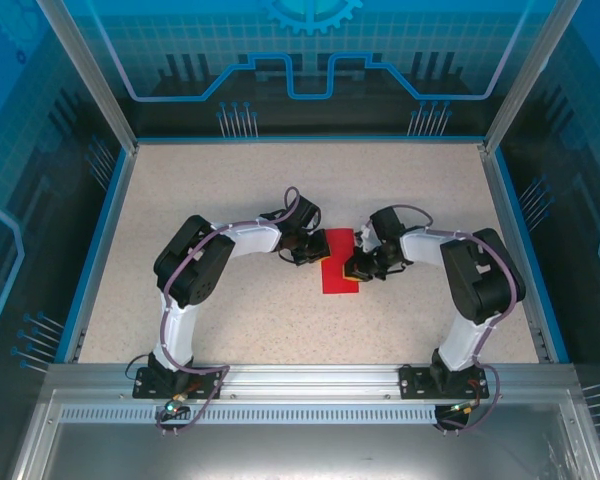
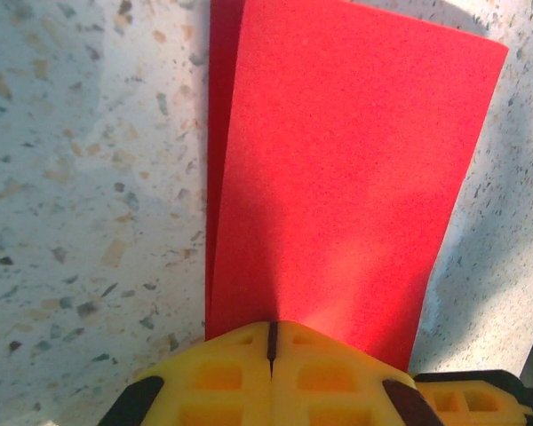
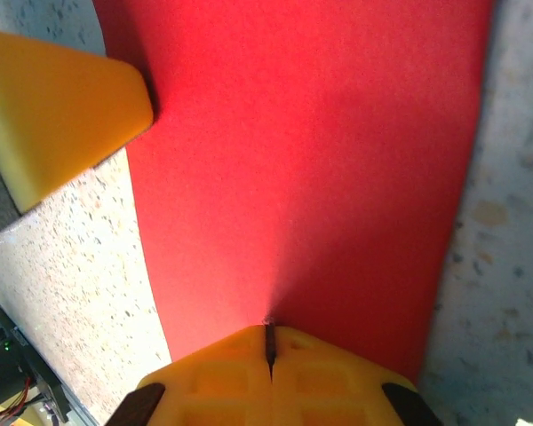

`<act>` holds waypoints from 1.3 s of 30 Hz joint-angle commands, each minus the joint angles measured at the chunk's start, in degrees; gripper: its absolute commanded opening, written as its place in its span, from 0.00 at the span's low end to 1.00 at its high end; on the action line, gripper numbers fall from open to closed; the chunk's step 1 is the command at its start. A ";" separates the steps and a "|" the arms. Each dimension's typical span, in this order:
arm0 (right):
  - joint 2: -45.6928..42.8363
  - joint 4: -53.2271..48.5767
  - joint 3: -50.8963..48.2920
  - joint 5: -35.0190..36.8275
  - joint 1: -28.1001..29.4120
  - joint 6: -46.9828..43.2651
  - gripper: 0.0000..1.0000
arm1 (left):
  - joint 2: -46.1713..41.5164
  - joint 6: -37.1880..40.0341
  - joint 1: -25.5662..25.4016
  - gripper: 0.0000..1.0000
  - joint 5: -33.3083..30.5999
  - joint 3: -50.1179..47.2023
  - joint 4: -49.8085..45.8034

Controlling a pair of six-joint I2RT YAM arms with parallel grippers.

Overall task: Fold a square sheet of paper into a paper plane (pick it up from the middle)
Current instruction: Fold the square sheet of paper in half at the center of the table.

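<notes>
Paper [image 1: 338,279], plain red, touches closed left pincer [image 2: 271,328] and right pincer [image 3: 269,330].

You have bare table [image 1: 230,190] above the arms in the overhead frame and in its lower left and right. At centre the left gripper [image 1: 306,254] and right gripper [image 1: 359,268] crowd together over the red paper [image 1: 338,284]; glass walls [image 1: 300,70] shut the top and sides.

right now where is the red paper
Top view: the red sheet of paper lies flat mid-table, between the left gripper and right gripper, both tips on it.
</notes>
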 commanded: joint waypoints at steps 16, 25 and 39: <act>3.21 0.93 7.98 0.19 -1.14 2.24 0.00 | 7.47 16.43 0.10 0.02 -9.42 2.02 -14.44; 3.46 -1.71 1.85 1.97 -1.95 1.10 0.00 | 8.32 15.02 0.11 0.01 -11.35 2.05 -16.28; -11.34 -3.27 -3.67 3.03 -2.64 0.87 0.00 | 8.80 13.71 0.20 0.01 -12.02 1.87 -16.69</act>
